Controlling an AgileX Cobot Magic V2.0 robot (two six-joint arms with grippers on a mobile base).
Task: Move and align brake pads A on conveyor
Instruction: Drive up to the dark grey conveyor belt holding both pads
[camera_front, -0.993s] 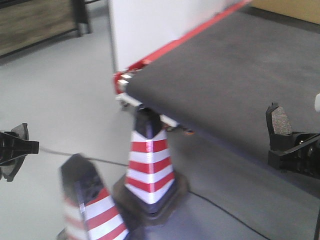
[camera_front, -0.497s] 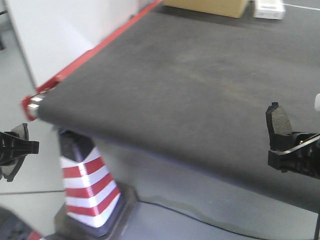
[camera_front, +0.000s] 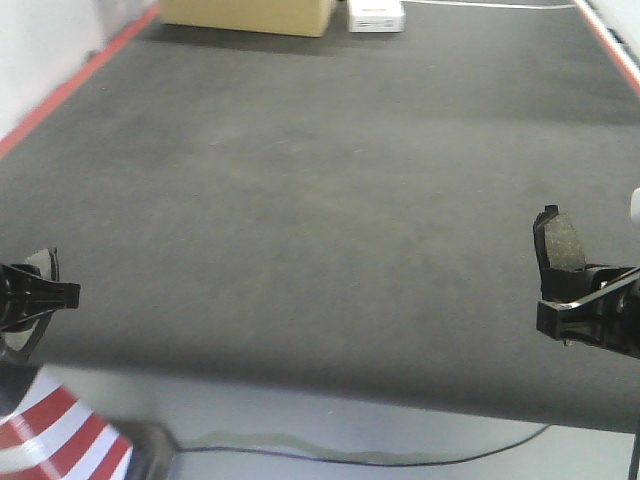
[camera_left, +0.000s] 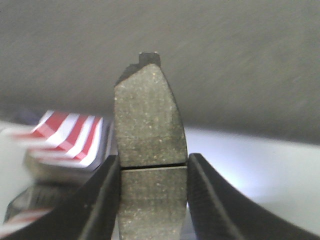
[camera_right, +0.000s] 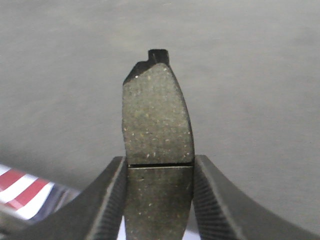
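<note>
Grey brake pads (camera_left: 149, 125) (camera_right: 157, 115), two: left fingers (camera_left: 100, 200) clamp one, right fingers (camera_right: 107, 200) another.

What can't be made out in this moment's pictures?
- Left brake pad, left wrist view: lower end cut by bottom edge, in the left pincer.
- Right brake pad, right wrist view: same, in the right pincer.
- Cardboard box, front view: cut by top edge.
- Striped cone, front: cut by corner.

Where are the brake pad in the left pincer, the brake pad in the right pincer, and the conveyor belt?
Left brake pad (camera_left: 147, 120): left wrist view, face above the groove.
Right brake pad (camera_right: 157, 120): right wrist view, face above the groove.
Conveyor belt (camera_front: 300, 180): front view, bare middle.
</note>
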